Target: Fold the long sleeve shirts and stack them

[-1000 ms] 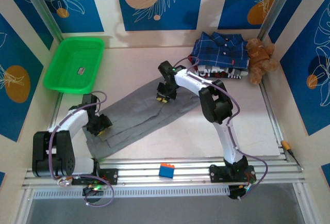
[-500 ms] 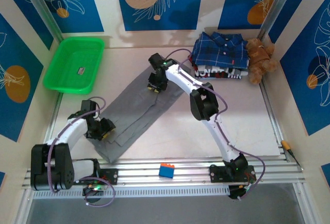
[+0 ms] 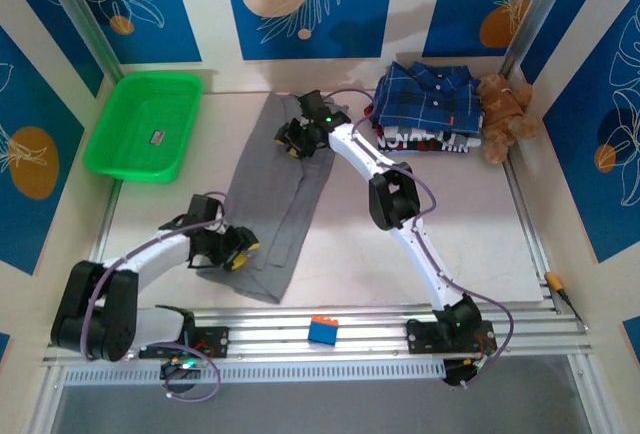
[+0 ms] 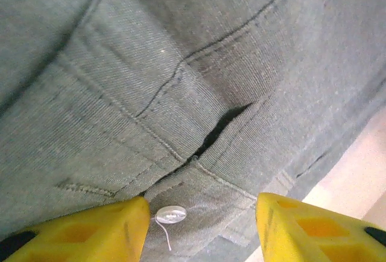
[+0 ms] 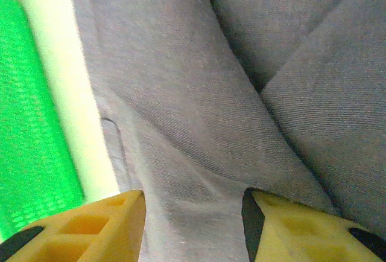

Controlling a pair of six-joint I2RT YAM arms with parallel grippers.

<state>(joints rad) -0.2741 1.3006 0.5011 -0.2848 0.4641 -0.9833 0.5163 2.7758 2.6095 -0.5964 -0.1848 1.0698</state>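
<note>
Parted, gripping nothing: left jaws and right jaws. Beneath both: grey shirt (image 3: 272, 204) spread flat, white button (image 4: 170, 215) between left tips. Well clear of right jaws: plaid shirt (image 3: 425, 94).

The left arm is lying low, elbow bent, and reaching rightward, the left gripper (image 3: 236, 250) pointing down with jaws standing apart. The right arm is stretching far forward and leftward, the right gripper (image 3: 291, 141) angling down, jaws parted.
</note>
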